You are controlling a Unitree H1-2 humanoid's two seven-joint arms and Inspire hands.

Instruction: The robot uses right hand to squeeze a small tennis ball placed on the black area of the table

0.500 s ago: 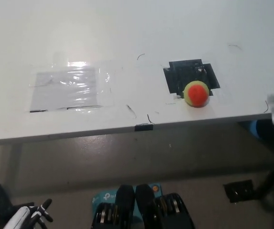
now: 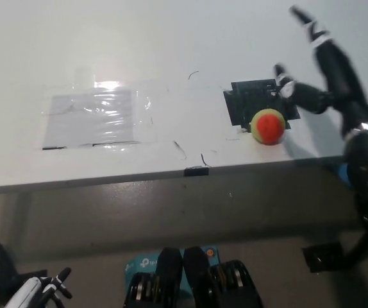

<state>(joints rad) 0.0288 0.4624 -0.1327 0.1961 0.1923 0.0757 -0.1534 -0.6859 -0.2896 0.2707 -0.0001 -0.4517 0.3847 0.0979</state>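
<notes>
One tennis ball (image 2: 268, 126) beside black patch (image 2: 258, 101); right hand (image 2: 325, 77) spread empty above, nothing between.

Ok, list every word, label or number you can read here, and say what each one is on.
"tp-l...": partial white lettering with a round logo on the teal box on the floor; the rest is hidden.
Ball, black patch, table and plastic sheet: no readable text.
</notes>
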